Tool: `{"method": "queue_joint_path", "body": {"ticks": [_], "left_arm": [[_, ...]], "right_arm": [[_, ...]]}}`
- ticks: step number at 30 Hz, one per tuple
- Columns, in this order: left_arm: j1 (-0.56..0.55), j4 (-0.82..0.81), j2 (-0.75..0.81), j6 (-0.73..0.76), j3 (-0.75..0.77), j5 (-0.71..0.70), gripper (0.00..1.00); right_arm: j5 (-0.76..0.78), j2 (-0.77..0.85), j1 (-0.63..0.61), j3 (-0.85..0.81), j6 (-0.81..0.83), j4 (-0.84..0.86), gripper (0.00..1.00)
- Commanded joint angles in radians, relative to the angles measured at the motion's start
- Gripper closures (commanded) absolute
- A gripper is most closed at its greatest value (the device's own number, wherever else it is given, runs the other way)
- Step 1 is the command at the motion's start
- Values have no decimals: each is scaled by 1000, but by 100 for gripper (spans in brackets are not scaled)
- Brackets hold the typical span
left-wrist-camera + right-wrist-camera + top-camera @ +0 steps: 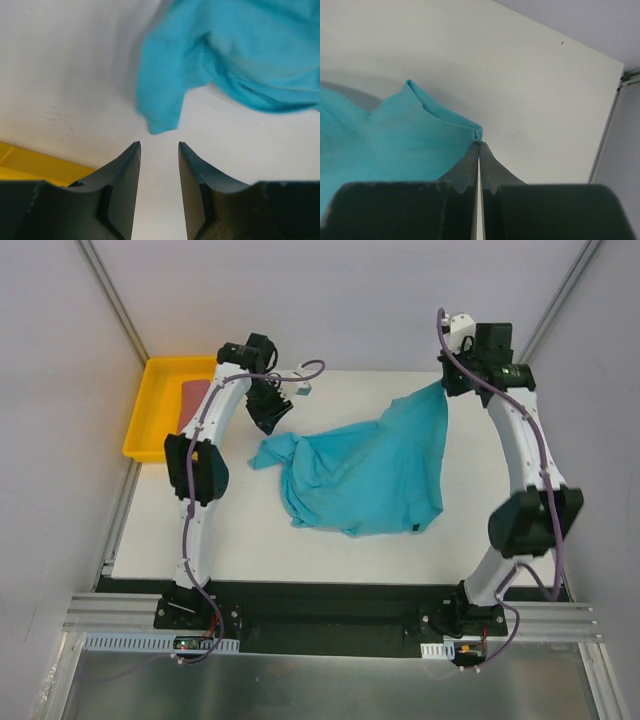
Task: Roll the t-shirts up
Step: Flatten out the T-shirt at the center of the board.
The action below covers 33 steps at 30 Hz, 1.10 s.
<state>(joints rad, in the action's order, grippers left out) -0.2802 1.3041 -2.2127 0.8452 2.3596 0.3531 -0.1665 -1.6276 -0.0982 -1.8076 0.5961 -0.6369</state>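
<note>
The turquoise t-shirt [365, 470] lies crumpled on the white table, its far right corner pulled up and taut. My right gripper [447, 388] is shut on that corner; in the right wrist view the cloth [395, 145] is pinched at the fingertips [479, 144]. My left gripper [270, 415] is open and empty well above the table, close behind the shirt's left end. In the left wrist view a sleeve tip [162, 117] hangs just ahead of the gripper [159, 146]. The rose-red t-shirt [193, 402] lies in the yellow tray, partly hidden by the left arm.
The yellow tray [160, 410] sits at the table's far left corner; its edge shows in the left wrist view [30, 162]. Grey walls stand behind and to both sides.
</note>
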Motion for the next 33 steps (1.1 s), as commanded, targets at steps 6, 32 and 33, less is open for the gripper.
{"method": "queue_joint_path", "body": {"ticks": [6, 32, 33], "left_arm": [[7, -97, -36, -280, -113, -198, 50], [-53, -255, -306, -569, 84, 44, 55], [-53, -258, -309, -566, 84, 44, 55]], "right_arm": [[36, -390, 40, -256, -21, -8, 99], [-28, -322, 32, -65, -85, -43, 99], [-27, -321, 31, -62, -84, -43, 99]]}}
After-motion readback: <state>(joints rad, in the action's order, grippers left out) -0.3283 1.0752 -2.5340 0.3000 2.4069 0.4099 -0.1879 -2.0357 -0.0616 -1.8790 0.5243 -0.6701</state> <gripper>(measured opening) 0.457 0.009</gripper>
